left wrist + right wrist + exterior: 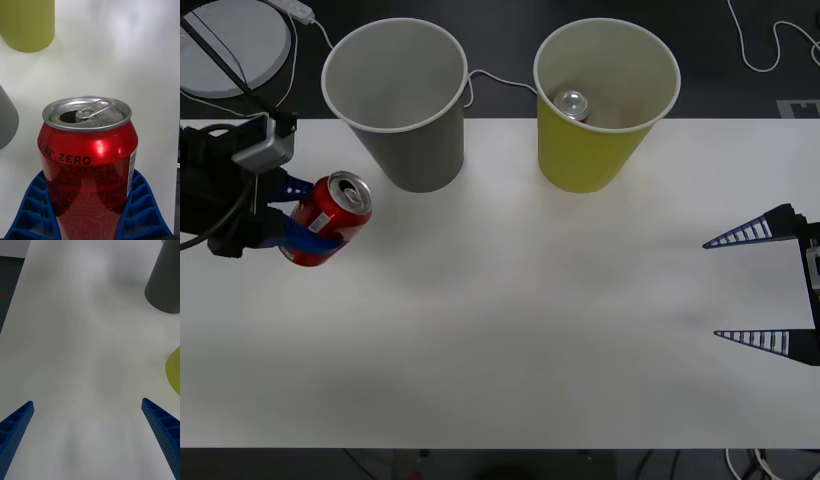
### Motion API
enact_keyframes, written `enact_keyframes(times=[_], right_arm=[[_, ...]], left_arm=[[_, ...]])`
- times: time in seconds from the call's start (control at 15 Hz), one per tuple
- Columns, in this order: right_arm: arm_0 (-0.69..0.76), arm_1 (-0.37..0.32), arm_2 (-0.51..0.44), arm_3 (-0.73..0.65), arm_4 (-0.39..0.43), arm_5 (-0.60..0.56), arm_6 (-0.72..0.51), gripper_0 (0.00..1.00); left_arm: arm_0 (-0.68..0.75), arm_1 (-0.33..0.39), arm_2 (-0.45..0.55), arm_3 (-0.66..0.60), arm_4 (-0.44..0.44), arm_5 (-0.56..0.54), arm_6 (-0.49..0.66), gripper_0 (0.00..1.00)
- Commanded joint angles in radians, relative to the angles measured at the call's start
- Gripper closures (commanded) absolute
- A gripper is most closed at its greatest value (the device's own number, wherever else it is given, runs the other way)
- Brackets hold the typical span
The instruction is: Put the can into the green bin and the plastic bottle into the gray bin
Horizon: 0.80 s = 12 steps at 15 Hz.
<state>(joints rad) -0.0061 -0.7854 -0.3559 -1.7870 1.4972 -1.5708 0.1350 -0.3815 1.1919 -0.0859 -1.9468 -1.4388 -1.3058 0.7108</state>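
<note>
The can (pixel 328 218) is seen tilted at the left side of the worktop (pixel 510 320), clamped between the blue ribbed jaws of the left gripper (pixel 298 222); in the left wrist view the can (pixel 88 157) is shown with its pull tab raised and its mouth open, a finger (pixel 35 210) pressed to each side of its red body. The gray bin (pixel 396 100) is stood at the back of the worktop, just beyond the can; the green bin (pixel 605 100) is stood upright beside it to the right, and a silver can top (pixel 572 103) is seen inside it. The right gripper (pixel 760 288) is held at the right edge above the bare worktop, its jaws wide apart.
</note>
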Motion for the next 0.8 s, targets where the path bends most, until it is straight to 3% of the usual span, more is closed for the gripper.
enact_keyframes(times=[0.07,0.27,0.47,0.8], right_arm=[[0.000,0.000,0.000,0.000,0.000,0.000,0.000,0.00],[0.000,0.000,0.000,0.000,0.000,0.000,0.000,0.00],[0.000,0.000,0.000,0.000,0.000,0.000,0.000,0.00],[0.000,0.000,0.000,0.000,0.000,0.000,0.000,0.00]], left_arm=[[-0.091,0.003,-0.008,-0.024,0.000,-0.046,0.122,1.00],[-0.255,0.006,-0.107,-0.029,-0.003,-0.047,0.269,1.00],[-0.473,0.005,-0.268,0.006,-0.012,-0.044,0.409,1.00],[-0.895,-0.075,-0.627,0.146,-0.025,0.006,0.585,1.00]])
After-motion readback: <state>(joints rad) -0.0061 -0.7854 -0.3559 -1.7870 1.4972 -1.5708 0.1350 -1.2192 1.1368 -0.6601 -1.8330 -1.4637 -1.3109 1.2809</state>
